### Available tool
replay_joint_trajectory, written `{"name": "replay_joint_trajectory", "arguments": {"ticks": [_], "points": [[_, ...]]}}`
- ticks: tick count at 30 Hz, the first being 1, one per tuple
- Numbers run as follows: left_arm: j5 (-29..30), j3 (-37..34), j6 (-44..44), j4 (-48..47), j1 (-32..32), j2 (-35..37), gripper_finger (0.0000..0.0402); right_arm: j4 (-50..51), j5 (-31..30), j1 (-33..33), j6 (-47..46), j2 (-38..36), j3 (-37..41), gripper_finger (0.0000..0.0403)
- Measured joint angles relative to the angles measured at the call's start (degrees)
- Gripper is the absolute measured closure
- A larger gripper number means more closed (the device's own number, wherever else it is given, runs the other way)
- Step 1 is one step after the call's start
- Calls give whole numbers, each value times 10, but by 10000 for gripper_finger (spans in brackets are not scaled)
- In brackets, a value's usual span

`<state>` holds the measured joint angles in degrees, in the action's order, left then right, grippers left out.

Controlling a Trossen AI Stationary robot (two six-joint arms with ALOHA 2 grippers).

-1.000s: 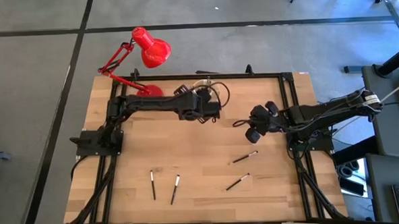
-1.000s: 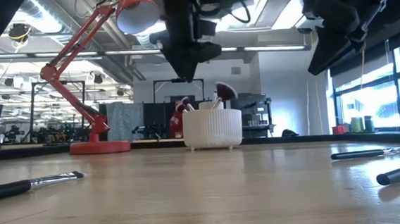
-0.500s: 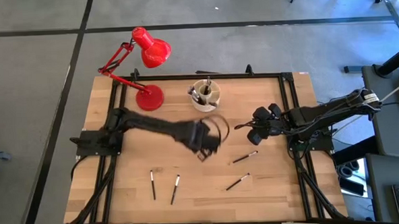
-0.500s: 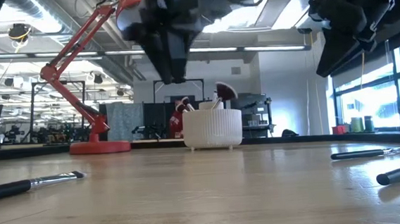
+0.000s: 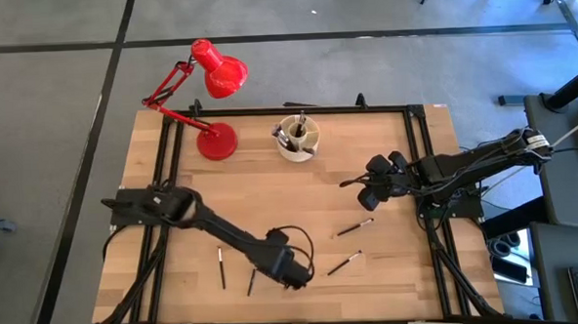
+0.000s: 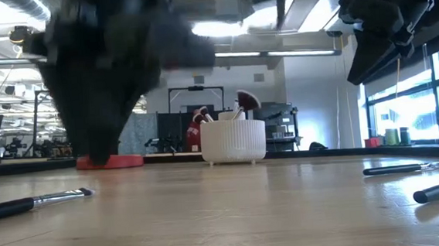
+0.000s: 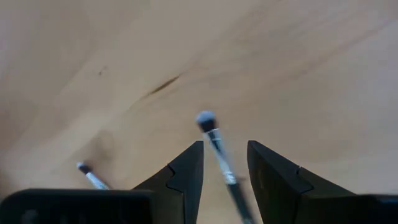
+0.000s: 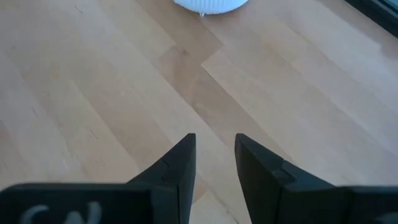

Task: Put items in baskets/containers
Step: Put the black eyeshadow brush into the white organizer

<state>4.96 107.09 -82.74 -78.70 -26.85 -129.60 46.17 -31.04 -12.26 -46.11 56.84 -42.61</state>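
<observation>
Several thin dark makeup brushes lie flat on the wooden table: two near the near edge (image 5: pixel 221 267) (image 5: pixel 252 280) and two toward the right (image 5: pixel 354 227) (image 5: pixel 344 264). The cream ribbed cup (image 5: pixel 298 139) stands by the far edge with brushes upright in it. My left gripper (image 5: pixel 290 270) is low over the near edge, open. In the left wrist view its fingers (image 7: pixel 225 152) stand on either side of one brush (image 7: pixel 216 142) without touching it. My right gripper (image 5: pixel 368 186) hovers right of centre, open (image 8: pixel 214 155), over bare wood.
A red desk lamp stands on its round base (image 5: pixel 216 142) at the far left, its head (image 5: pixel 223 75) reaching past the table edge. A black frame (image 5: pixel 365 107) borders the table. The low view shows the cup (image 6: pixel 233 141) and brushes (image 6: pixel 35 202) (image 6: pixel 403 168) lying flat.
My left arm has swung quickly from over the cup at the far edge across the table toward the near edge, and has come down low beside the two near brushes. The brushes on the table and the cup have stayed where they were.
</observation>
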Motion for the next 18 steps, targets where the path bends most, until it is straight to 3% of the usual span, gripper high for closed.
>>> {"name": "replay_joint_trajectory", "arguments": {"ticks": [7,18], "points": [[-64,0,54,-25,15,-38,282,-1,-2,0,9,0,0,291],[-72,-14,71,12,22,-36,294,0,-3,0,15,0,0,291]]}}
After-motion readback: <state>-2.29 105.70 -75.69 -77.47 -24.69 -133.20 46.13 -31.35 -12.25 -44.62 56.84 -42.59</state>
